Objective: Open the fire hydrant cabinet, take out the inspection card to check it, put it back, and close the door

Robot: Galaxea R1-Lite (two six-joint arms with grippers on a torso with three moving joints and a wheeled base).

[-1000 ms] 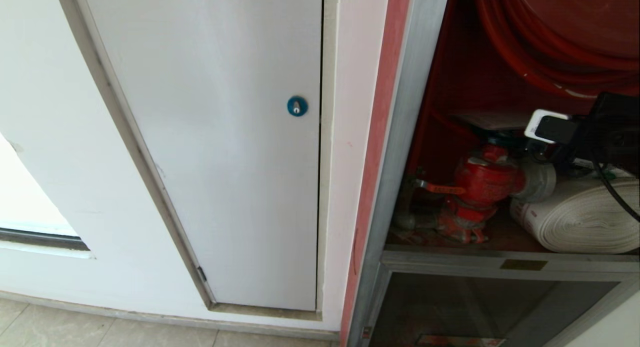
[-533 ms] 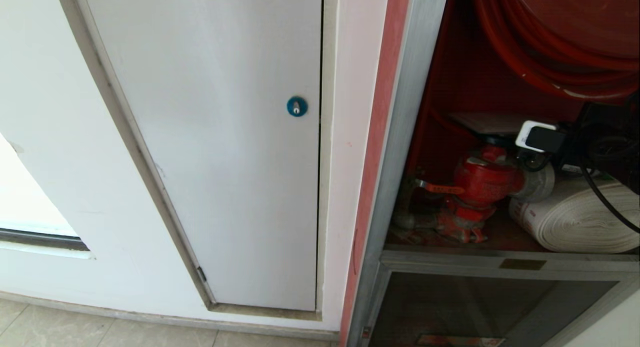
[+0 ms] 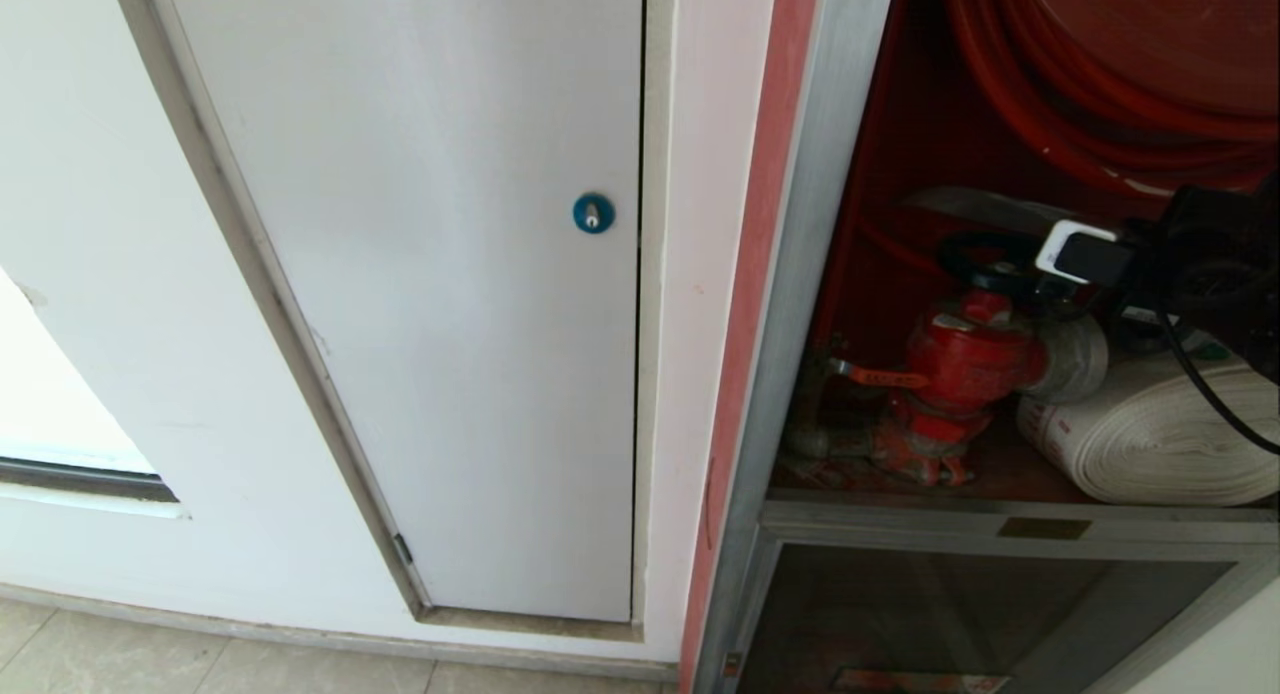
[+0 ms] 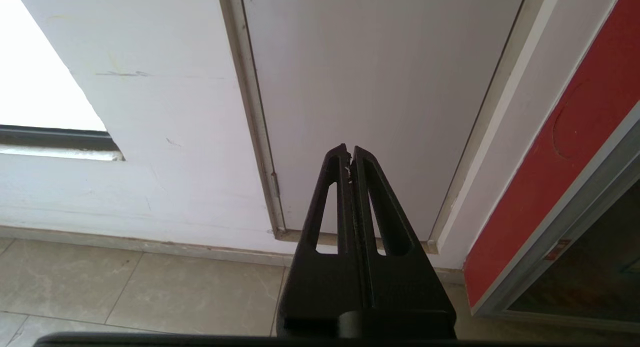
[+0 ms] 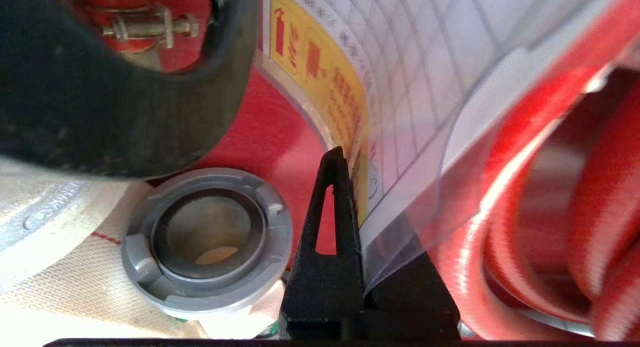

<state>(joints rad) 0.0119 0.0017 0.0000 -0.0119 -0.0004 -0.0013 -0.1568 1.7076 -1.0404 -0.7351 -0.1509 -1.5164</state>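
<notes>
Soft daylight, blown-out window (image 3: 50,394), blurred close-up card (image 5: 425,87)

White panel door (image 3: 420,304) with blue lock (image 3: 594,213); red valve (image 3: 965,359) beside rolled white hose (image 3: 1160,444).

Cabinet shelf (image 3: 1000,486): red floor of the fire hydrant cabinet (image 3: 800,274), silver front rail with small brass plate. On it: red hydrant valve (image 3: 965,369) at left, rolled white fire hose (image 3: 1150,439) beside it at right, touching valve's grey coupling.
</notes>
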